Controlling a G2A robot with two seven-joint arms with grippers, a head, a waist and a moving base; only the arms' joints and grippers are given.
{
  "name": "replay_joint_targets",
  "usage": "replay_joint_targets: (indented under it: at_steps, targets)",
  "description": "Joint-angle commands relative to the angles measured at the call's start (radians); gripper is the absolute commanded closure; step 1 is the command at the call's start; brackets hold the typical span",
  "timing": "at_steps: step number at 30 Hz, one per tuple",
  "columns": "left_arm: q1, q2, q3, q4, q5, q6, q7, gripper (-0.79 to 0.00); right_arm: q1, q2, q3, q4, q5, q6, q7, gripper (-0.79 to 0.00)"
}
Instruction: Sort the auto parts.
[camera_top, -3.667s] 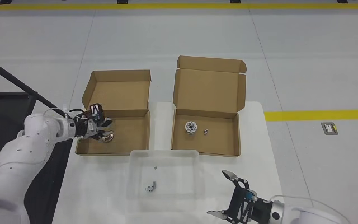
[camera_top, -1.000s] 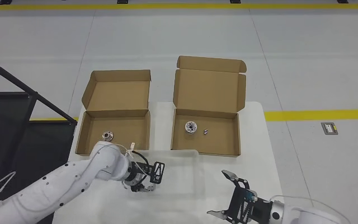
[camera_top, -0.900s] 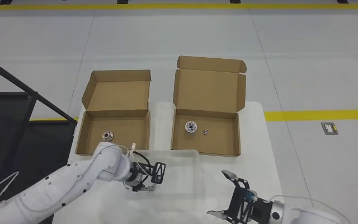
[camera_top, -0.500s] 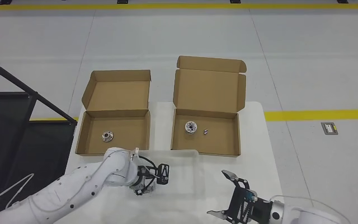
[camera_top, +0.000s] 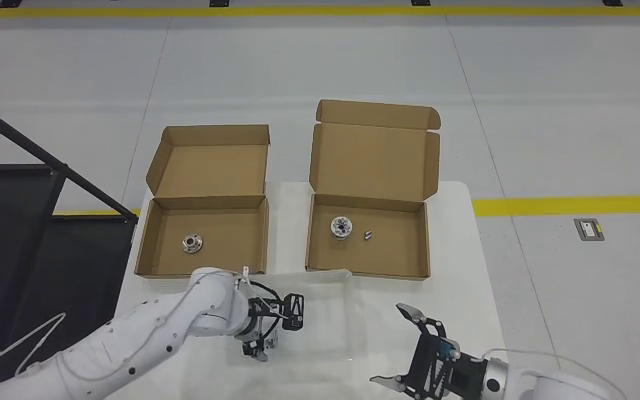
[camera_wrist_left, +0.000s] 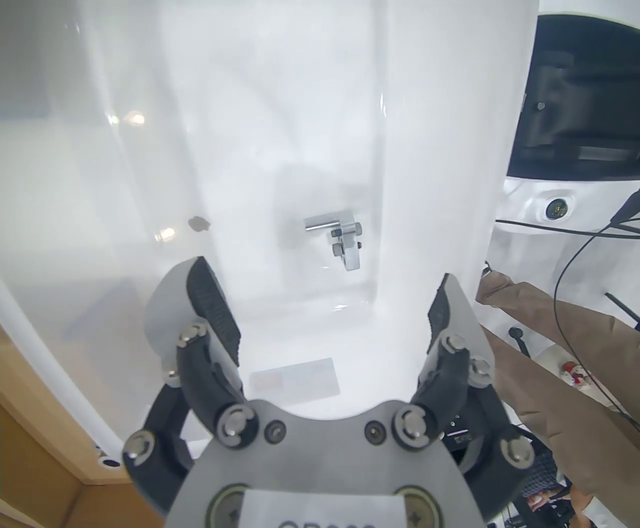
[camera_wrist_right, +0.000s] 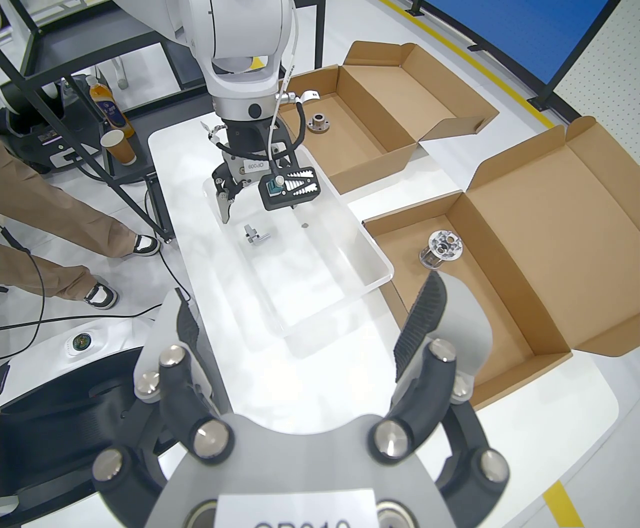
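Observation:
A small metal bracket (camera_wrist_left: 340, 240) lies in the clear plastic tray (camera_top: 340, 275), with a tiny dark piece (camera_wrist_left: 198, 225) near it. My left gripper (camera_wrist_left: 332, 300) hangs open just above the tray, a little short of the bracket, nothing between its fingers. In the right wrist view the bracket (camera_wrist_right: 256, 235) shows just below the left gripper (camera_wrist_right: 235, 207). A metal flange (camera_top: 192, 242) sits in the left cardboard box (camera_top: 150, 262). In the right box (camera_top: 420, 268) are a round part (camera_top: 342, 227) and a small screw (camera_top: 368, 235). My right gripper (camera_wrist_right: 305, 325) stands open and empty near the table's front edge.
Both box lids stand open at the back. A black rack (camera_wrist_right: 60, 45) with a bottle (camera_wrist_right: 107, 107) and a paper cup (camera_wrist_right: 122, 146) stands off the table's left end, where a person's legs (camera_wrist_right: 55, 235) show. Bare tabletop lies right of the tray.
The left gripper left the flange in the left box and came over the tray. In the last second it crept farther over the tray toward the bracket. The right arm kept still.

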Motion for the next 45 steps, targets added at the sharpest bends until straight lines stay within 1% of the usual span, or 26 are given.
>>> replay_joint_targets:
  at_steps: [1,5,6,7,8,11,13,15,17,19,20,22,24,27,30,31,34,39,45]
  targets:
    - [0.012,0.000,-0.005,-0.006,0.020,0.013,-0.004,-0.785,0.000,0.000,0.000,0.000,0.000,0.000,0.000,-0.785]
    - [0.032,-0.006,-0.011,-0.015,0.036,0.040,-0.027,-0.785,0.000,0.000,0.000,0.000,0.000,0.000,0.000,-0.785]
    - [0.036,-0.008,-0.012,-0.016,0.039,0.045,-0.033,-0.776,0.000,0.000,0.000,0.000,0.000,0.000,0.000,-0.785]
    - [0.040,-0.011,-0.013,-0.015,0.040,0.048,-0.038,-0.742,0.000,0.000,0.000,0.000,0.000,0.000,0.000,-0.785]
    - [0.043,-0.013,-0.015,-0.012,0.043,0.053,-0.044,-0.733,0.000,0.000,0.000,0.000,0.000,0.000,0.000,-0.785]
    - [0.055,-0.023,-0.017,-0.007,0.039,0.063,-0.063,-0.733,0.000,0.000,0.000,0.000,0.000,0.000,0.000,-0.785]
    - [0.060,-0.030,-0.019,0.002,0.042,0.067,-0.078,-0.686,0.000,0.000,0.000,0.000,0.000,0.000,0.000,-0.785]
    - [0.065,-0.038,-0.022,0.009,0.044,0.072,-0.081,-0.674,0.000,0.000,0.000,0.000,0.000,0.000,0.000,-0.785]
    - [0.071,-0.045,-0.025,0.014,0.053,0.076,-0.080,-0.628,0.000,0.000,0.000,0.000,0.000,0.000,0.000,-0.785]
    - [0.077,-0.053,-0.025,0.022,0.064,0.080,-0.084,-0.628,0.000,0.000,0.000,0.000,0.000,0.000,0.000,-0.785]
    - [0.080,-0.057,-0.026,0.023,0.072,0.084,-0.086,-0.610,0.000,0.000,0.000,0.000,0.000,0.000,0.000,-0.785]
    - [0.086,-0.065,-0.029,0.029,0.081,0.095,-0.083,-0.637,0.000,0.000,0.000,0.000,0.000,0.000,0.000,-0.785]
    - [0.093,-0.074,-0.029,0.040,0.099,0.102,-0.086,-0.628,0.000,0.000,0.000,0.000,0.000,0.000,0.000,-0.785]
    - [0.100,-0.087,-0.032,0.059,0.116,0.110,-0.080,-0.551,0.000,0.000,0.000,0.000,0.000,0.000,0.000,-0.785]
    - [0.105,-0.099,-0.037,0.077,0.126,0.109,-0.081,-0.514,0.000,0.000,0.000,0.000,0.000,0.000,0.000,-0.785]
    - [0.107,-0.103,-0.039,0.083,0.128,0.110,-0.081,-0.486,0.000,0.000,0.000,0.000,0.000,0.000,0.000,-0.785]
    - [0.111,-0.112,-0.046,0.099,0.136,0.109,-0.084,-0.443,0.000,0.000,0.000,0.000,0.000,0.000,0.000,-0.785]
    - [0.116,-0.124,-0.062,0.123,0.146,0.104,-0.083,-0.391,0.000,0.000,0.000,0.000,0.000,0.000,0.000,-0.785]
    - [0.131,-0.129,-0.085,0.133,0.152,0.103,-0.080,-0.345,0.000,0.000,0.000,0.000,0.000,0.000,0.000,-0.785]
